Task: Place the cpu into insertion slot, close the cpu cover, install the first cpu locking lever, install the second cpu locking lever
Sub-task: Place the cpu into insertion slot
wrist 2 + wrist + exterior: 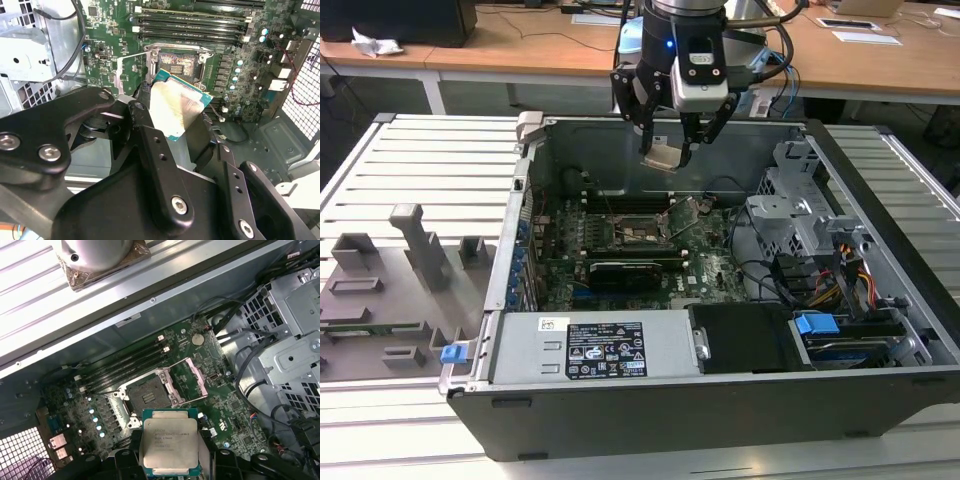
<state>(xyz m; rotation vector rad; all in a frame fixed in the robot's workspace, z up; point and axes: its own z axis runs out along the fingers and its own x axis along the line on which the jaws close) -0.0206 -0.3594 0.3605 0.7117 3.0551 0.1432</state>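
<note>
My gripper (666, 150) hangs above the open computer case (670, 410). My fingers (155, 150) are clamped on the cpu (169, 442), one against each of two opposite edges, so the chip sits squarely between my fingertips with its silver top bare. The insertion slot (145, 397) lies below my fingertips and a little ahead of them, apart from the chip, its dark contacts uncovered. The cpu cover (192, 380) is swung open off the slot and sits just beside it. The memory slots (127, 365) run beyond the slot, farther from my fingers.
</note>
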